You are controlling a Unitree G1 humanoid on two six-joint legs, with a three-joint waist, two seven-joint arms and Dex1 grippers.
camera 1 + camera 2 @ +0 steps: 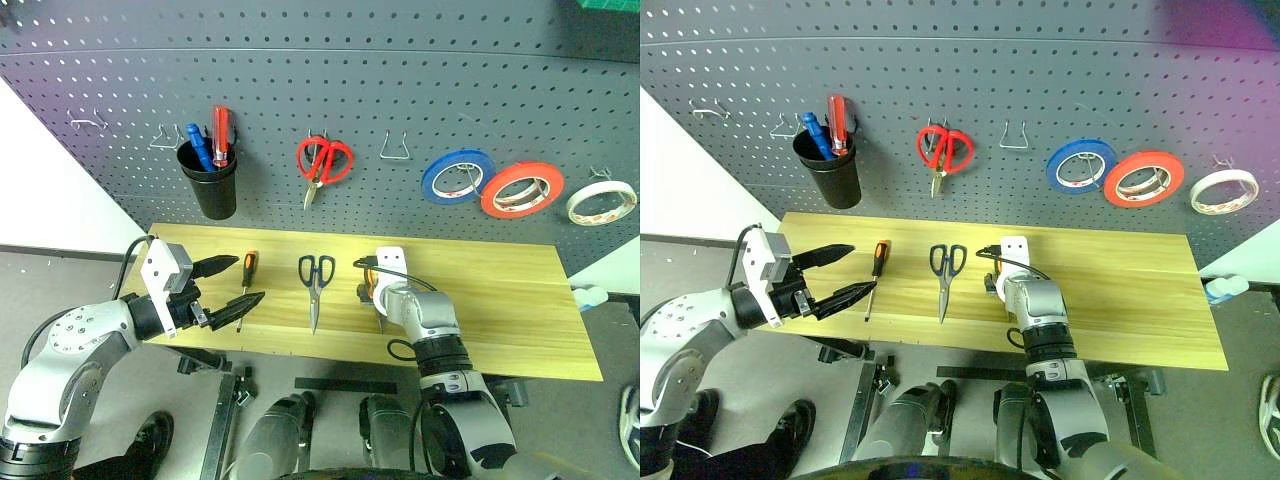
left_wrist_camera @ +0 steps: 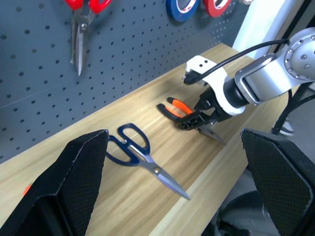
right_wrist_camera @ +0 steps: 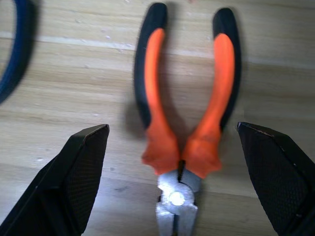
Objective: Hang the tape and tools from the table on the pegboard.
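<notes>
Right wrist view: orange-black pliers (image 3: 184, 128) flat on table (image 1: 500, 300) betw spread fingers of right gripper (image 3: 172, 187). Head view: left gripper (image 1: 228, 288) spread, empty, nr screwdriver (image 1: 246, 280); blue-loop scissors (image 1: 315, 285) betw arms; cream tape (image 1: 601, 203) on pegboard (image 1: 300, 90).

Red scissors (image 1: 324, 160), black cup (image 1: 210, 183)

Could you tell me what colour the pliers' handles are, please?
Orange with black outer edges; the pliers show best in the right wrist view.
</notes>
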